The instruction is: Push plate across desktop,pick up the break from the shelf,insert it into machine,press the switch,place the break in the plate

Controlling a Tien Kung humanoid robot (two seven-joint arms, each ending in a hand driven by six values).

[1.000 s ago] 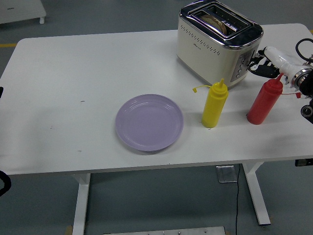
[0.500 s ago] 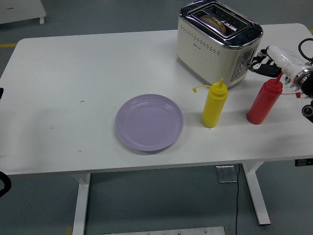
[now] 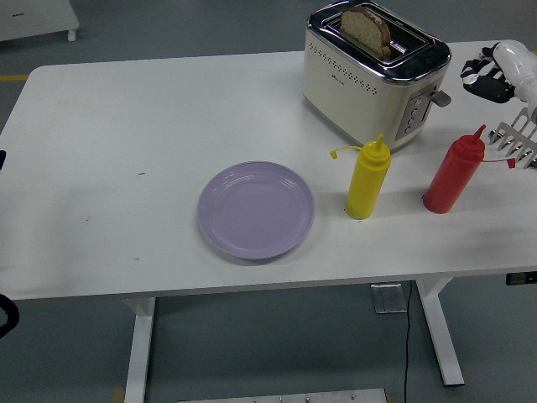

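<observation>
While the bread slice [image 3: 366,27] sits raised in the near slot of the cream toaster [image 3: 373,77], small dark print on the toaster side stays too small to read. Right hand [image 3: 495,74] hovers well right of the toaster, apart from the bread; fingers unclear, cannot tell grip. Purple plate [image 3: 256,209] bare mid-counter [image 3: 126,126]. Yellow bottle [image 3: 367,178], red bottle [image 3: 455,172] in front of toaster.

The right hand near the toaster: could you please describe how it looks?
Only part of the right hand shows at the picture's right edge: a glossy white shell over the back, with black fingers beneath it. The rest of the arm is cut off by the frame, and the left arm shows only as dark slivers.
</observation>
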